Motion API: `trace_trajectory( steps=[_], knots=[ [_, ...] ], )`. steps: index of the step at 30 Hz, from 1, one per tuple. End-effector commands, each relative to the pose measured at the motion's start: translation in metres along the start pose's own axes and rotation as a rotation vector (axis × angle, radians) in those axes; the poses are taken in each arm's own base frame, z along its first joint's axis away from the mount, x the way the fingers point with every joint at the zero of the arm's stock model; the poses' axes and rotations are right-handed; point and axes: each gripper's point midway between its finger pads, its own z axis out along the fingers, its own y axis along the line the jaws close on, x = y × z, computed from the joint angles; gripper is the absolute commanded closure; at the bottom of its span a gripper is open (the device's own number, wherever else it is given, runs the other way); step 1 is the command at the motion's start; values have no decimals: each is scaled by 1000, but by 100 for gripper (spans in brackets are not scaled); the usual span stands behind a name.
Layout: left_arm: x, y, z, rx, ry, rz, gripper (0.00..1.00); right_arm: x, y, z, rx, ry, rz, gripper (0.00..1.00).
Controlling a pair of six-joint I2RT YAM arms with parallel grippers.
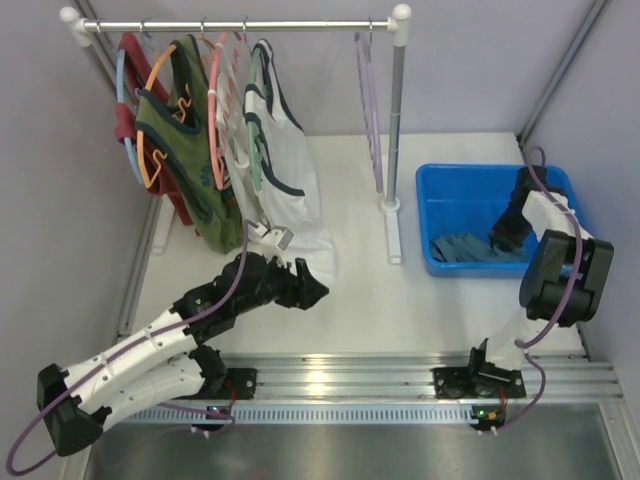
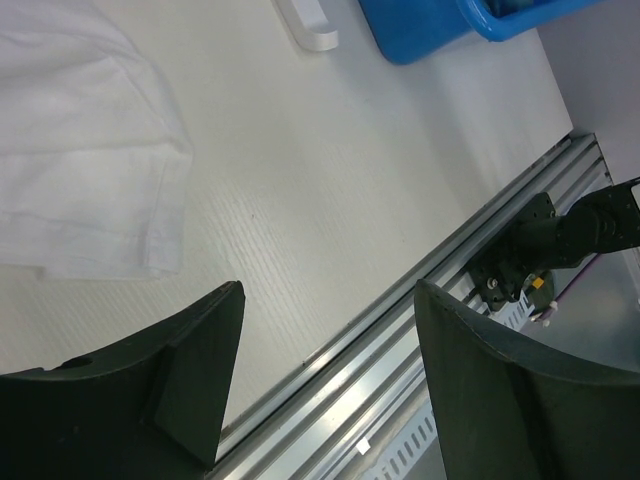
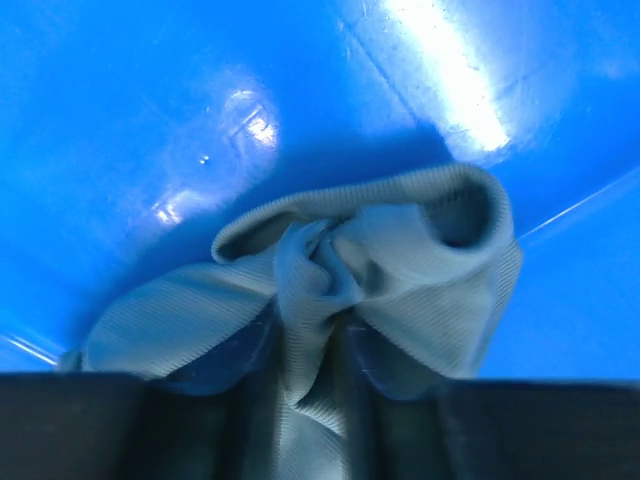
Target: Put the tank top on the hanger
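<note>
Top external view, nearest first: left hand (image 1: 318, 288) released, dark fingers spread wide over matte white tabletop (image 1: 400, 300), just beside hem of white top (image 1: 295, 170) with dark trim. Right hand (image 1: 500, 240) down inside glossy blue plastic bin (image 1: 470, 170), clenched on tank top (image 3: 400, 260). Tank top is teal, finely ribbed knit, bunched into soft folds, pinched between black fingers, rest lying on bin floor. Farther back, hanger (image 1: 370, 110): thin lavender plastic, hung on white rail (image 1: 240, 24), apart from other garments.
</note>
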Motion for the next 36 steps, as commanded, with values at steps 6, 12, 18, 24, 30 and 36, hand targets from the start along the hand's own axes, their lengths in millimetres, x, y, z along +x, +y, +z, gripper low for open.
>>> trace_trajectory(
  steps=[6,12,18,24,30,36],
  knots=[
    [-21,-15,-5,56,-81,27,26,-42,9,-70,-89,-156,27,100],
    [-29,-19,-7,59,-94,46,26,-77,18,-158,-193,-322,36,100],
    [-33,-20,-8,55,-103,54,26,-87,26,-229,-304,-419,32,100],
    [-36,-22,-11,62,-111,63,26,-86,43,-306,-479,-516,9,100],
    [-43,-26,-15,69,-126,78,26,-76,73,-408,-797,-619,-41,100],
    [-48,-29,-21,74,-140,91,26,-44,90,-503,-1147,-662,-76,100]
  ],
)
